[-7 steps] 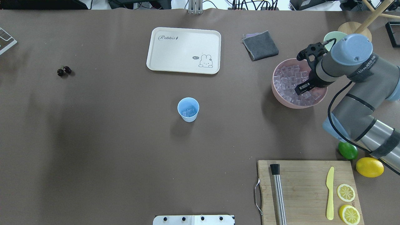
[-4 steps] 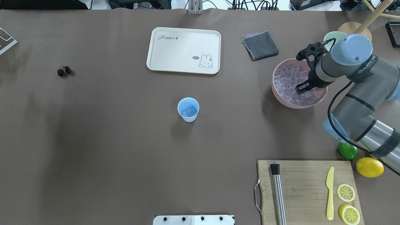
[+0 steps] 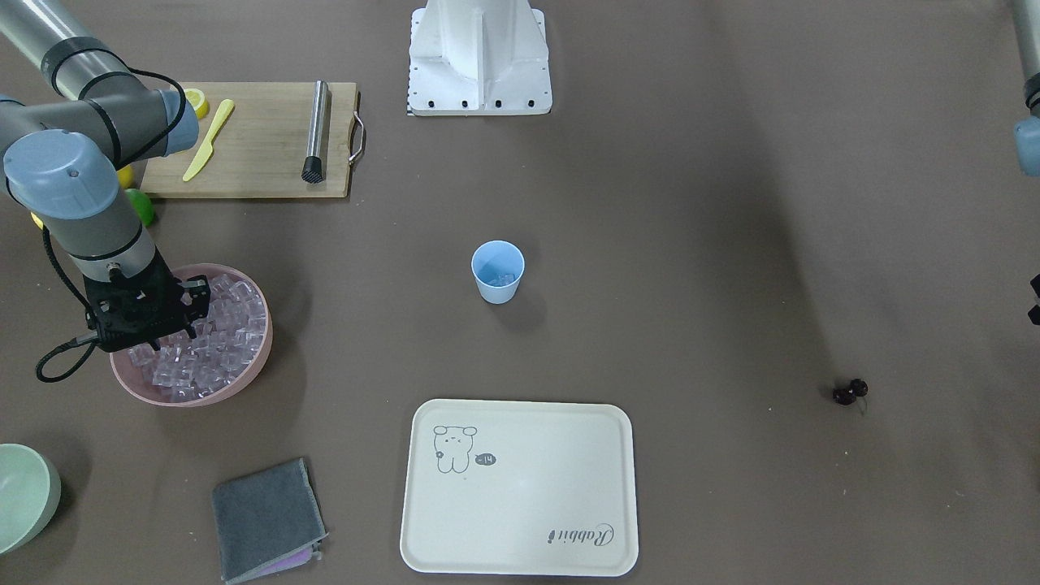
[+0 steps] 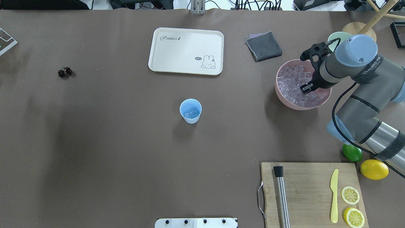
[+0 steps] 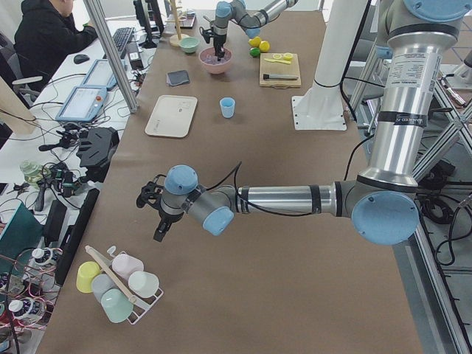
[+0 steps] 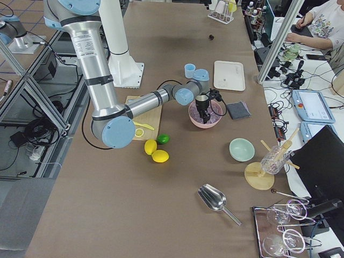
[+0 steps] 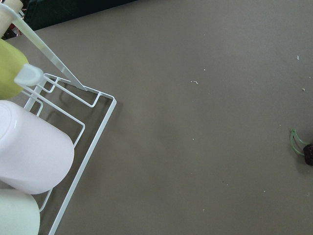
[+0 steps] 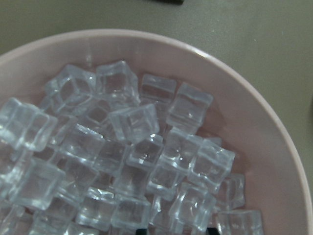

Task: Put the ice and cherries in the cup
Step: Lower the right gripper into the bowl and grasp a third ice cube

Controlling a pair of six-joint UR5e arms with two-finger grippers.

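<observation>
The right gripper [image 4: 306,89] is pointing down into the pink bowl [image 4: 279,92] at the far right of the table, with its tips sitting among the ice [image 4: 292,78]. In the right wrist view only two dark slivers of the fingers are showing at the bottom edge. They are standing apart with cubes between them, so the jaws are reading as spread. Whether a cube is being pinched between them cannot be told, since the wrist is covering the tips in the overhead view and the black gripper body is covering them in the front-facing view.

The left gripper [image 5: 151,212] is hanging just above the table at its left end, near a wire rack [image 5: 118,287] of pastel cups. It is showing whole only in the side view, and the front-facing view is cutting it off at the frame edge, so how far it is open cannot be told. Its fingers are not appearing in the left wrist view.

The cup [image 4: 190,110] is standing upright near the middle of the table, well apart from both grippers, and is holding a few ice cubes at its bottom. The cherries [image 4: 65,72] are lying on the bare table at the far left. The left wrist view is catching only one fruit and a green stem at its right edge.
</observation>
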